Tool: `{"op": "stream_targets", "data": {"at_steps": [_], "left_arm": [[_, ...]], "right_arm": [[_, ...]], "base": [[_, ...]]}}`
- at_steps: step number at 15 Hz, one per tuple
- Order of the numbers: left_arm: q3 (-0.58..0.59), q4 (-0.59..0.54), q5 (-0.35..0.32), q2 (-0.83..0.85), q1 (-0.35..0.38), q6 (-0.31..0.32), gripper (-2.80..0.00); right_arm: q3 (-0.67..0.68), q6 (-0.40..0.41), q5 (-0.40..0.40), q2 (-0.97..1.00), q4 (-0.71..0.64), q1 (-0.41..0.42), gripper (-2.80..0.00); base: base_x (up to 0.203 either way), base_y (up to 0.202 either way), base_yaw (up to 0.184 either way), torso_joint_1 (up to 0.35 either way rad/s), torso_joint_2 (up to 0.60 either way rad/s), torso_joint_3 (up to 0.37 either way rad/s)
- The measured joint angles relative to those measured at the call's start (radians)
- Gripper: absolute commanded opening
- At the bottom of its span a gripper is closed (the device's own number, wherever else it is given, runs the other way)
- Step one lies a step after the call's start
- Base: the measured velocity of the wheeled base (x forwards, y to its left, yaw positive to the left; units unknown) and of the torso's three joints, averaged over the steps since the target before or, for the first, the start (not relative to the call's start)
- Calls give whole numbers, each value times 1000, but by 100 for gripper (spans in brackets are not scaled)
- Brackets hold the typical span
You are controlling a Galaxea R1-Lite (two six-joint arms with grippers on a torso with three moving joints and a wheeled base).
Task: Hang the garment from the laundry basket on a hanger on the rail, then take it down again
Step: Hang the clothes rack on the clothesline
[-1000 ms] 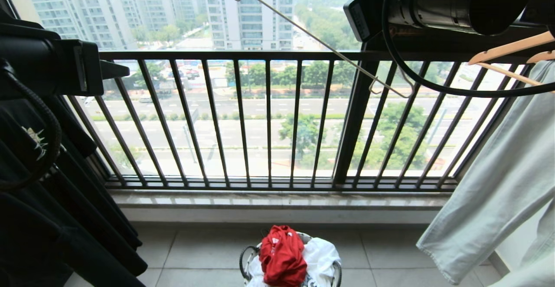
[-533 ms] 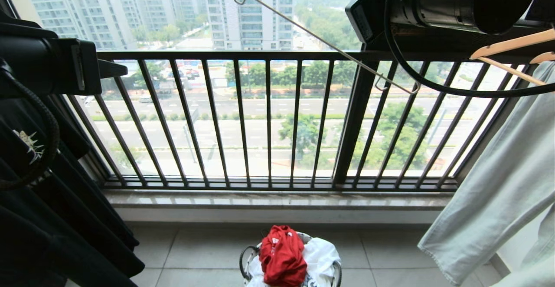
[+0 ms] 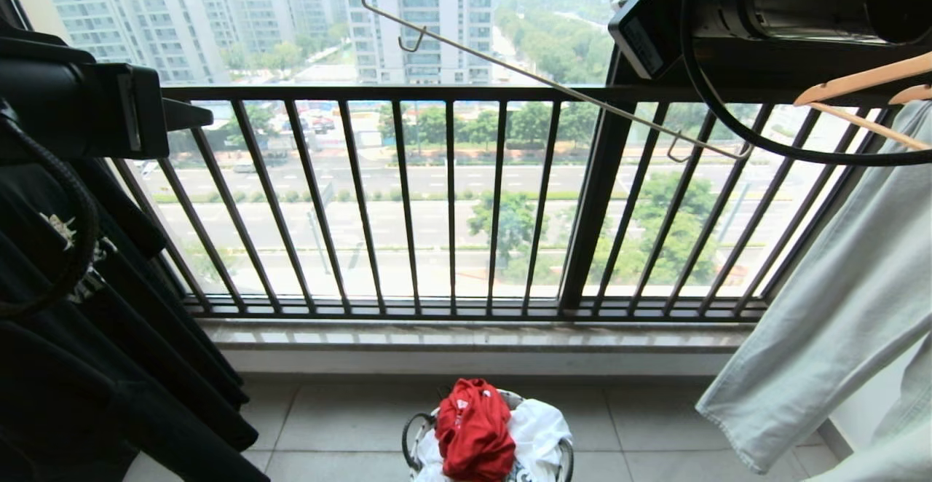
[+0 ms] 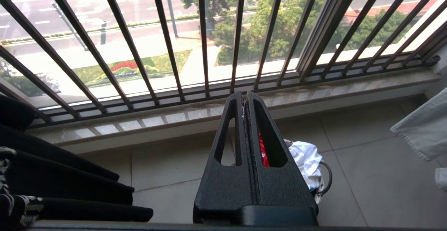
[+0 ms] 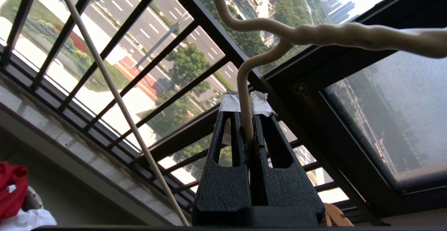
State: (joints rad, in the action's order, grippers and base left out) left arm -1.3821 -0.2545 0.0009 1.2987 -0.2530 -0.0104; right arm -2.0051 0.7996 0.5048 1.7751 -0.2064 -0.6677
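One right claw [image 5: 246,109] clamped on hanger [image 3: 553,85], swung rightward since before, left claw [image 4: 245,100] closed, empty.

laundry basket [image 3: 416,431] cut off, hanger [image 3: 553,81] hook cropped

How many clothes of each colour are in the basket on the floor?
Red shirt: 1
White cloth: 1
Total: 2
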Motion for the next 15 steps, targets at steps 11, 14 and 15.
{"op": "stream_targets", "data": {"at_steps": [11,14,15], "left_arm": [[-2,1,-1,-2,16,0,-280],[-2,26,-12,-4,23,-1,-280],[1,33,-38,-4,33,-2,-280]], "right_arm": [[-1,113,1,10,54,-19,-280],[-1,128,8,13,51,-24,-280],[-1,129,13,13,50,-27,-280]], "base": [[0,0,0,0,0,0],[0,0,0,0,0,0],[0,0,0,0,0,0]]}}
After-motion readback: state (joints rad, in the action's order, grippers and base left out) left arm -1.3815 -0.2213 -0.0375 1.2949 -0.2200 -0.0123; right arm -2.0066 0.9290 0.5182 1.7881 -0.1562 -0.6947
